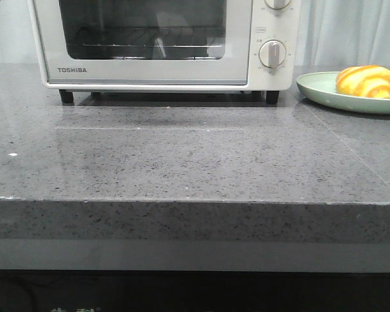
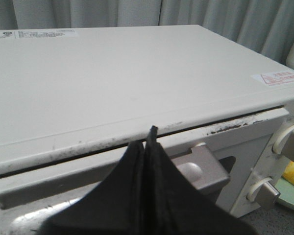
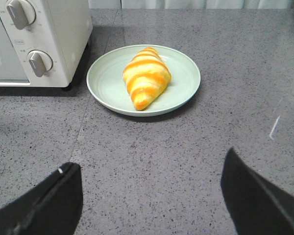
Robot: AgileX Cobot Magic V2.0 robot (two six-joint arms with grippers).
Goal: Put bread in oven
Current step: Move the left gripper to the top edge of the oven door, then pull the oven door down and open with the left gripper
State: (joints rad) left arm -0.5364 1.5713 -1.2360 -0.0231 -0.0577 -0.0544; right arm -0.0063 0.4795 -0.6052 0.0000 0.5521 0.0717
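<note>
At left we see the oven on the grey counter, door shut; our left gripper, fingers pressed together on nothing, hangs above the door's upper edge. To the oven's right, the bread lies on a green plate. Our right gripper, spread wide and empty, hovers near the plate.

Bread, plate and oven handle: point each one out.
bread (image 3: 146,78): right wrist view, middle of its striped top.
plate (image 3: 186,73): right wrist view, bare part inside the rim, beside the bread.
oven handle (image 2: 198,169): left wrist view, grey end of the handle, next to the shut left fingers.
</note>
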